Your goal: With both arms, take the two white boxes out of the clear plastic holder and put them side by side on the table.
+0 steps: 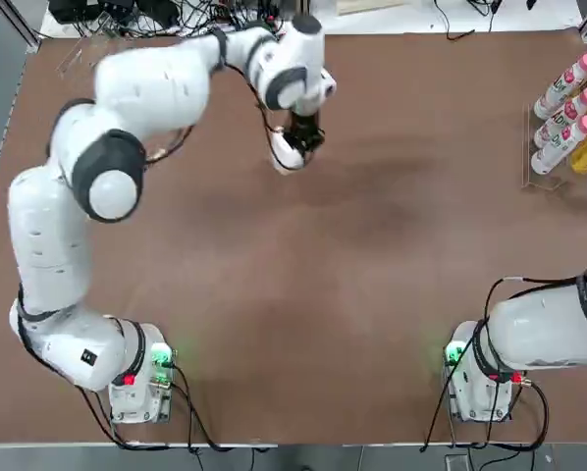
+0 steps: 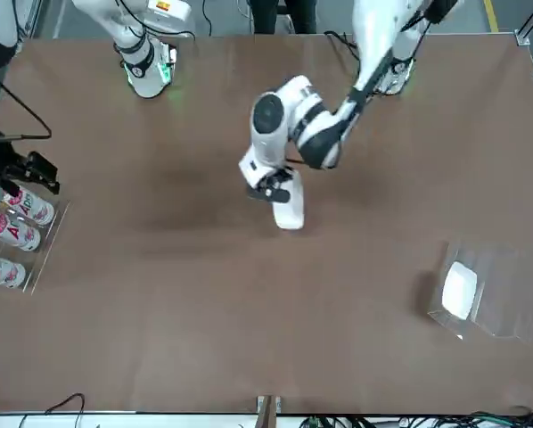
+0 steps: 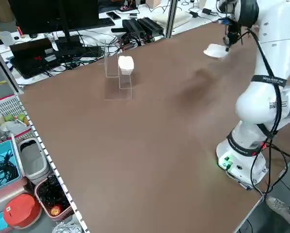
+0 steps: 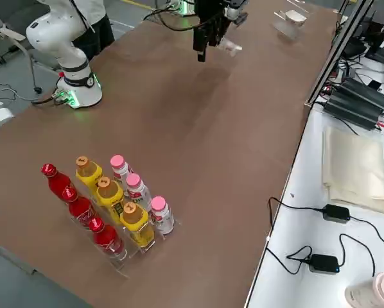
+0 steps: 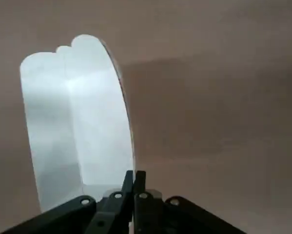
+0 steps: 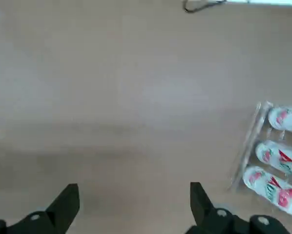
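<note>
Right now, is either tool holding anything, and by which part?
The left tool is shut on one white box, pinching it at its edge so it hangs below. The right tool is open and empty.

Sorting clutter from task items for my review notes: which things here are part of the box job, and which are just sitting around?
Job:
- white box in the left gripper, held above the table
- second white box, in the clear holder
- right gripper, open, moving

Lying about:
- rack of bottles
- cables and gear beyond the table's edge
</note>
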### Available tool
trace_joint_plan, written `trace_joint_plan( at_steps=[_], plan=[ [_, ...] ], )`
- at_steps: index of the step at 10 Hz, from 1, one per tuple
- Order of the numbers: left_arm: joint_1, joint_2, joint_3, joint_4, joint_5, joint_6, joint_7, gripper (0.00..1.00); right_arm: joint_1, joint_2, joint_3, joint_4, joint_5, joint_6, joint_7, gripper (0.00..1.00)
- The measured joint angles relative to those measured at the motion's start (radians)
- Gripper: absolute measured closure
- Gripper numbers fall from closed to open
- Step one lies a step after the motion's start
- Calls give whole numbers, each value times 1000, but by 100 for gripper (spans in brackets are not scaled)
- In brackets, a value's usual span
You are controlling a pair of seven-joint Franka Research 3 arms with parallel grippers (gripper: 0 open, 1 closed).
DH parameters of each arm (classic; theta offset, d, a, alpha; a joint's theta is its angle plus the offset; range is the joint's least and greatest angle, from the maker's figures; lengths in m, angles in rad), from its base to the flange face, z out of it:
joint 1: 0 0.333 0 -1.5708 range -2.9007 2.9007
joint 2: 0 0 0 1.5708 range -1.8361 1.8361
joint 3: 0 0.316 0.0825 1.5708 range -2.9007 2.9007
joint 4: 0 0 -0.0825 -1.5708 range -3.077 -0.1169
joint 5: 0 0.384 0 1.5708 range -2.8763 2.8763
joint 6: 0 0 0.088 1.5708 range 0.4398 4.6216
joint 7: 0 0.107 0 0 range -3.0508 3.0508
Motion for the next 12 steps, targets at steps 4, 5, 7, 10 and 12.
trace_joint_plan(
  at_steps=[4, 5, 7, 10, 12],
  plan=[
    [-237, 92, 187, 18, 4, 121, -106, 98, 92, 13, 6, -204, 40, 294, 6, 0],
    [-278, 121, 222, 18, 4, 151, -109, 98, 124, 15, 6, -250, 41, 365, 6, 0],
    [-294, 143, 234, 23, 4, 172, -110, 94, 175, 23, 7, -344, 41, 519, 10, 0],
    [-280, 139, 236, 51, 4, 172, -115, 57, 209, 66, 7, -386, 41, 613, 10, 0],
    [-271, 111, 238, 67, -29, 172, -147, 28, 230, 88, 7, -393, 41, 646, 10, 0]
  ],
)
